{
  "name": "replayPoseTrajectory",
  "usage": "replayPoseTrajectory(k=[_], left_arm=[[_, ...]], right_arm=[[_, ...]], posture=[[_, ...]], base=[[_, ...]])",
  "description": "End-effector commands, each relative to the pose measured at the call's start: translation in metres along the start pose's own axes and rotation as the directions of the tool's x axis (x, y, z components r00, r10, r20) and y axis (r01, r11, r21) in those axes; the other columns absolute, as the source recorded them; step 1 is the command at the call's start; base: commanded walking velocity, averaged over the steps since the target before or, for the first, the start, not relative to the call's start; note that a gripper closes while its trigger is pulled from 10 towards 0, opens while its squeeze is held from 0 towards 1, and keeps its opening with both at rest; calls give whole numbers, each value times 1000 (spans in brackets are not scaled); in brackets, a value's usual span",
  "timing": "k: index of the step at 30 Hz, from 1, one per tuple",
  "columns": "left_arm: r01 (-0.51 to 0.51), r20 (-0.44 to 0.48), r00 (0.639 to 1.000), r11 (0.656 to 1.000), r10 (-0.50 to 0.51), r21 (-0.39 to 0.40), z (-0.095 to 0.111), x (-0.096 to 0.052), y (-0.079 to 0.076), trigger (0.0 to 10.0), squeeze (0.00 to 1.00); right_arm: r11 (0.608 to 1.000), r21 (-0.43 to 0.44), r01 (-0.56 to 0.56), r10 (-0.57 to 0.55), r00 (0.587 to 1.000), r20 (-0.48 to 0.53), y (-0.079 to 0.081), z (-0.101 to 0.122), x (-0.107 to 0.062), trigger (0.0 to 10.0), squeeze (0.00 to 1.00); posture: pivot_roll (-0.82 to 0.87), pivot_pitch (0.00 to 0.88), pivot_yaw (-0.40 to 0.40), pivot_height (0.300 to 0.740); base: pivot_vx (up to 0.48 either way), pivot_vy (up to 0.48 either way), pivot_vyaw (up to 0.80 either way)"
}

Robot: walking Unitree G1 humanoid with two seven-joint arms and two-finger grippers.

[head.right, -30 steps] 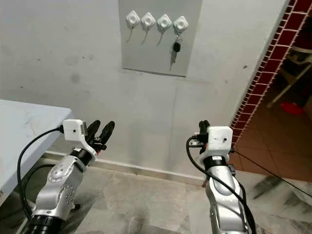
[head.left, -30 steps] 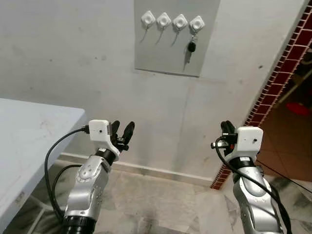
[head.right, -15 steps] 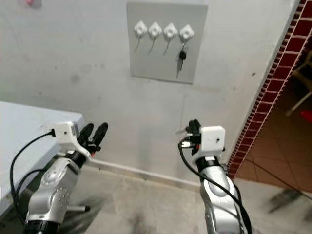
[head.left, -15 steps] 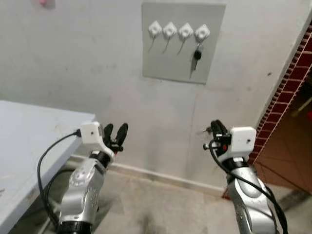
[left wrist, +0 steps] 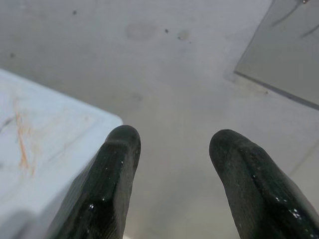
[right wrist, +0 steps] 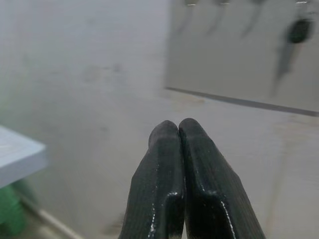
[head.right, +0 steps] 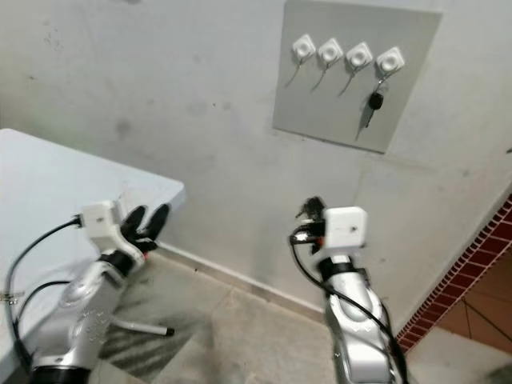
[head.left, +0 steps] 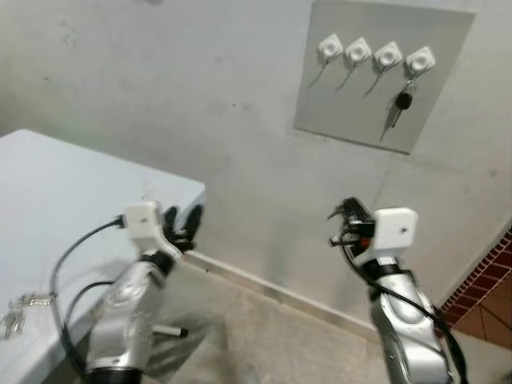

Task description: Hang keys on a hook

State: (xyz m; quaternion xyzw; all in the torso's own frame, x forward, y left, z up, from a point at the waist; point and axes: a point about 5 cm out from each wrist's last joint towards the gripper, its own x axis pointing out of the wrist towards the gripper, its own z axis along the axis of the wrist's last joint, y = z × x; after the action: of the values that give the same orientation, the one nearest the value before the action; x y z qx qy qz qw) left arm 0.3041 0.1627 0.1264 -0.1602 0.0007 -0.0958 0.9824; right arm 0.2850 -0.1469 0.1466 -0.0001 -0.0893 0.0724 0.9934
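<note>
Now the view had swung left, revealing keys [head.left: 16, 310] on the table [head.left: 72, 200]; left gripper [left wrist: 172, 149] parted and empty, right gripper [right wrist: 178, 130] closed, empty; fetch next.

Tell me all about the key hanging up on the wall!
The key has a chunky black head, probably plastic, and a thin silver metal blade pointing down, tilted a little. It hangs by a small ring from the rightmost hook of four white hooks on a grey board fixed to the wall. Only that hook holds it; the other three are bare. No gripper touches it.
</note>
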Motion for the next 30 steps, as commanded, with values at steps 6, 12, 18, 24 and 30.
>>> replayPoseTrajectory(k=[6, 12, 18, 24, 30], left_arm=[[54, 2, 999, 998, -54, 18, 2, 5, -15, 10000, 0], [42, -18, 999, 999, -42, 34, 1, 5, -15, 10000, 0], [68, -15, 998, 996, -67, 57, 1, 4, -18, 10000, 0], [84, -12, 997, 990, -83, 117, 3, 4, -17, 10000, 0], [81, -11, 997, 985, -80, 154, 6, 8, -16, 10000, 0]], right_arm=[[1000, -11, 26, -26, 1000, 10, -10, 4, -2, 10000, 0], [1000, -9, 25, -25, 1000, 10, -9, 4, -2, 10000, 0], [999, 10, 52, -52, 999, 15, -10, 4, -3, 10000, 0], [993, 33, 117, -116, 992, -43, -16, -5, -4, 10000, 0], [992, 24, 127, -126, 991, -44, -19, -4, -5, 10000, 0]], posture=[[145, 0, 5, 736], [143, 0, 8, 736], [140, 0, 12, 736], [136, 0, 14, 736], [125, 0, 26, 736]], base=[[346, 232, 0], [286, 0, 0], [0, 0, 0], [0, 0, -259], [0, 0, -769]])
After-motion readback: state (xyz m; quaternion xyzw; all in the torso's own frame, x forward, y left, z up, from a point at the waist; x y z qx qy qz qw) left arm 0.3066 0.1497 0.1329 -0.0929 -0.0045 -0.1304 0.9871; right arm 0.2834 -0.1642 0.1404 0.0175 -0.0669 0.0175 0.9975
